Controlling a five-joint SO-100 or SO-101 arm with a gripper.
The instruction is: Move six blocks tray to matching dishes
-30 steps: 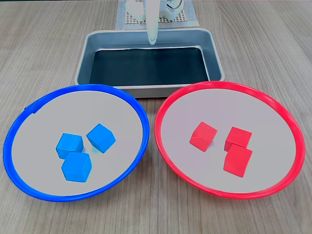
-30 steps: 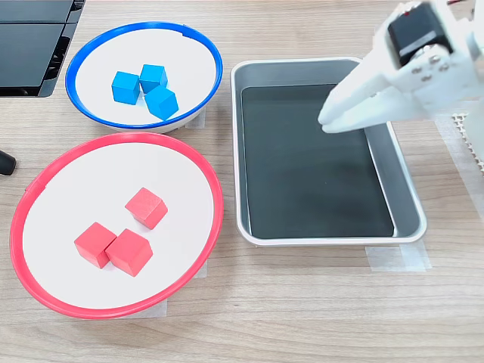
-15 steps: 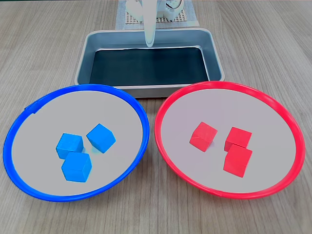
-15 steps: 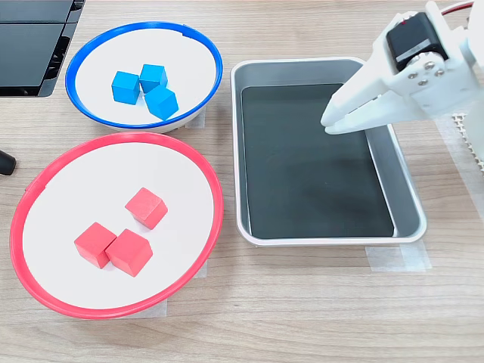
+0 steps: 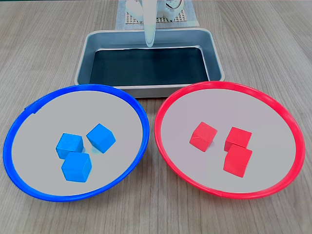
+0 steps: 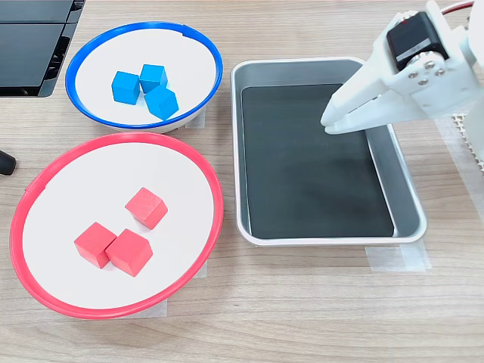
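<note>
White claw (image 6: 330, 125) stays closed and empty above the tray (image 6: 252, 72), unmoved; blue blocks (image 6: 144, 89) and red blocks (image 6: 125, 236) unchanged beside it.

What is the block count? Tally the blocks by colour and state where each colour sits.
Blue blocks: 3, all in the blue-rimmed dish
Red blocks: 3, all in the red-rimmed dish
Blocks in the tray: 0
Total: 6 blocks
</note>
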